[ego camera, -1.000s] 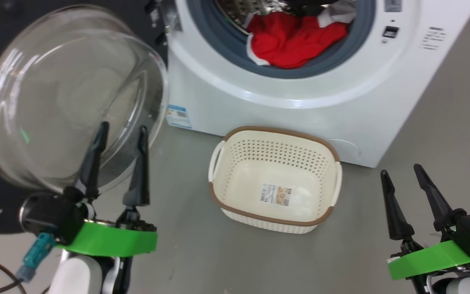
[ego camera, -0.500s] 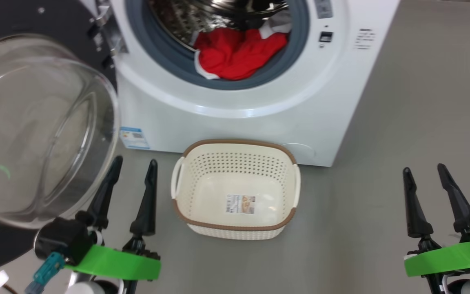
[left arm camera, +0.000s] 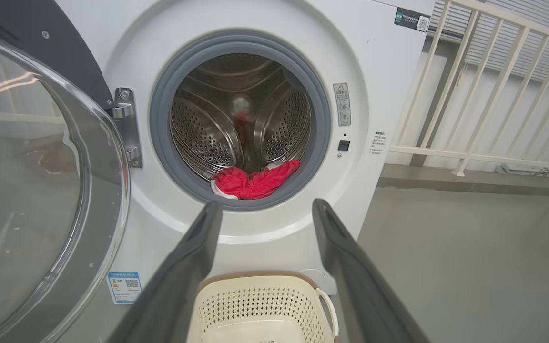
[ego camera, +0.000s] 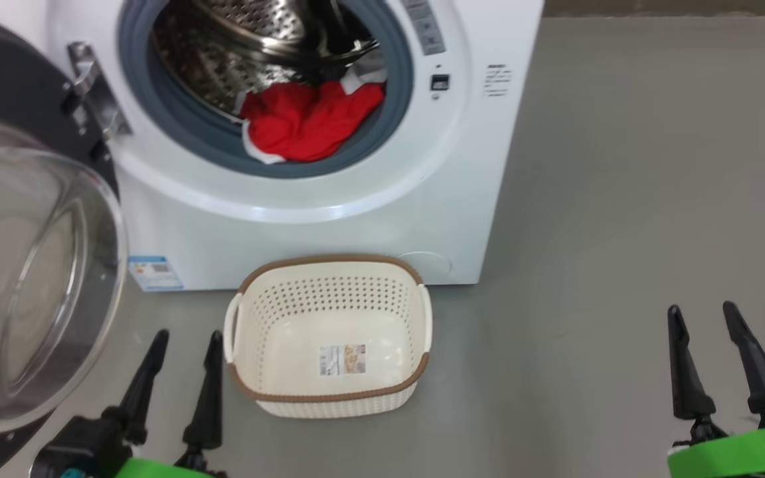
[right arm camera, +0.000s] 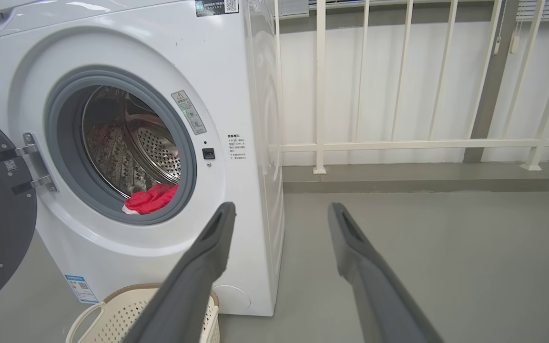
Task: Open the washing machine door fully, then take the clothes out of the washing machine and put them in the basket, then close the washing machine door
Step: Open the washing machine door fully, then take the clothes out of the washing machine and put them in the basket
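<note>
Door (ego camera: 27, 259) wide open, red clothes (ego camera: 303, 123) in drum (ego camera: 220, 63) — your L claw (ego camera: 188, 333) & R claw (ego camera: 700, 307) both spread, empty.

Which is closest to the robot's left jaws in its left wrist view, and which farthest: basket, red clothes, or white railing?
1. Basket: just below, on the floor.
2. Clothes: straight ahead, at the drum mouth.
3. Railing: upper right, beyond the machine.

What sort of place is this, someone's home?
Probably a laundry corner, perhaps a test space rather than a home: a front-loading washer, a basket on grey floor, and a white railing beside it.
</note>
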Controlling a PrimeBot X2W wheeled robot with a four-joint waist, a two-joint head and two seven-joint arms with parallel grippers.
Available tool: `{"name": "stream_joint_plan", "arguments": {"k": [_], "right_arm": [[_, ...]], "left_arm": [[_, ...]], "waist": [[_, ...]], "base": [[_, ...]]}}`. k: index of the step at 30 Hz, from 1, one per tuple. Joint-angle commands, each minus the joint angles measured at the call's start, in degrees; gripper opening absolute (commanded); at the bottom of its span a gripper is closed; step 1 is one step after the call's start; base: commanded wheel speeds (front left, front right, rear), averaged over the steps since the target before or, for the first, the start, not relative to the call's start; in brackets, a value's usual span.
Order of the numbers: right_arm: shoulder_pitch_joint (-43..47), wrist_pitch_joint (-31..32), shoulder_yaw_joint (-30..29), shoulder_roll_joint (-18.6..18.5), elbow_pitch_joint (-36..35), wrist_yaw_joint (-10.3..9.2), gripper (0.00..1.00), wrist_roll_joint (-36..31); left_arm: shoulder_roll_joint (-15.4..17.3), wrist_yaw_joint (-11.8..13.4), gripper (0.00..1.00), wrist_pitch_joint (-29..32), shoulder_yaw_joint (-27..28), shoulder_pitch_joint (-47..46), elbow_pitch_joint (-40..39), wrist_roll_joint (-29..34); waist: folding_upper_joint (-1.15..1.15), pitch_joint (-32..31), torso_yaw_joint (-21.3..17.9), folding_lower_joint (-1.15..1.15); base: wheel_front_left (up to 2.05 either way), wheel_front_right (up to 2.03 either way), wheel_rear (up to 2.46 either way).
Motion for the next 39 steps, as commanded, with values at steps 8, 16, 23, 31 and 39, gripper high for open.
{"name": "stream_joint_plan", "arguments": {"k": [8,16,23,31,39], "right_arm": [[3.07,-0.91,0.7,-0.79,-3.44,0.02,1.0,-1.97],[3.88,-0.29,0.41,-0.79,-4.34,0.02,1.0,-2.43],[4.48,0.18,-0.06,-0.79,-4.9,0.02,1.0,-2.56],[4.47,0.48,0.16,-0.79,-5.07,0.02,1.0,-2.62],[4.46,0.55,0.26,-0.79,-4.91,0.02,1.0,-2.53]], "left_arm": [[1.95,2.03,1.0,1.2,2.22,3.48,-3.15,0.64],[2.44,2.9,1.0,1.74,2.55,5.26,-5.37,0.57],[2.53,3.47,1.0,2.62,2.18,5.95,-6.45,0.48],[2.26,3.89,1.0,3.48,1.56,6.43,-6.81,0.0],[2.58,4.18,1.0,4.45,0.76,6.28,-7.16,0.22]], "waist": [[0.0,-3.77,-3.2,0.0],[0.0,-4.68,-3.87,0.0],[0.0,-4.87,-3.8,0.0],[0.0,-4.97,-3.21,0.0],[0.0,-5.14,-2.53,0.0]], "base": [[0.0,0.0,0.0],[0.0,0.0,0.0],[0.0,0.0,0.0],[0.01,-0.01,0.0],[0.69,-0.69,0.0]]}}
